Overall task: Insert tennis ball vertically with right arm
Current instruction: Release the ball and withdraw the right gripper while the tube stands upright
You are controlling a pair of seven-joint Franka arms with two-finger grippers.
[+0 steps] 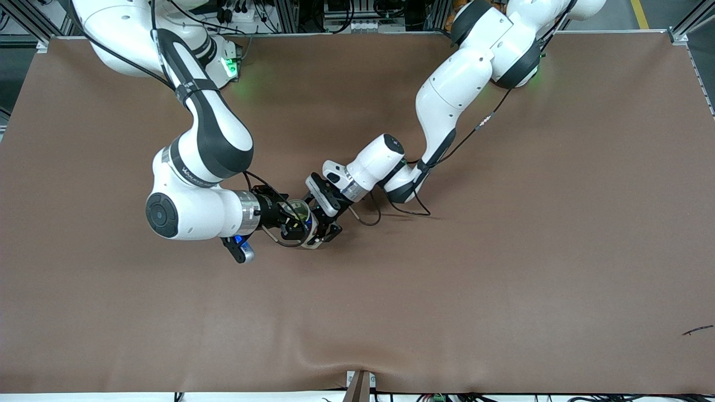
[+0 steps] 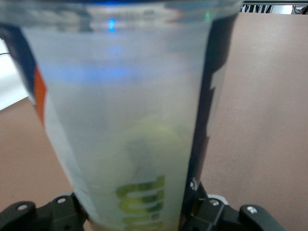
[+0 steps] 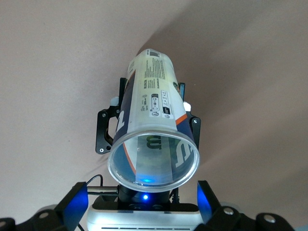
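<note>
The tennis ball (image 1: 296, 211) shows as a yellow-green disc inside the mouth of a clear plastic can (image 1: 304, 220), seen from the front view. In the left wrist view a pale, blurred yellow-green round (image 2: 155, 137) shows through the can (image 2: 125, 110) wall, low in the can, near green lettering; its outline is too soft to say whether it rests on the bottom. No hand grips the ball.

The can sits about midway between the two arms' ends of the brown surface (image 1: 503, 251). Its wall carries printed labels and an orange and dark blue band. In the right wrist view its open rim (image 3: 154, 161) faces the camera and its closed end points toward the surface; whether it stands fully upright I cannot tell.

The left hand (image 1: 323, 230) is clamped on the can's body, one black finger (image 3: 102, 132) on each side, partway along its length. The can fills most of the left wrist view.

The right hand (image 1: 282, 218) hovers at the can's open mouth. Its fingers (image 3: 77, 199) stand apart, lit blue, one at each side of the rim, with nothing held between them.

A small dark mark (image 1: 698, 330) lies on the surface toward the left arm's end, nearer to the front camera than the can.
</note>
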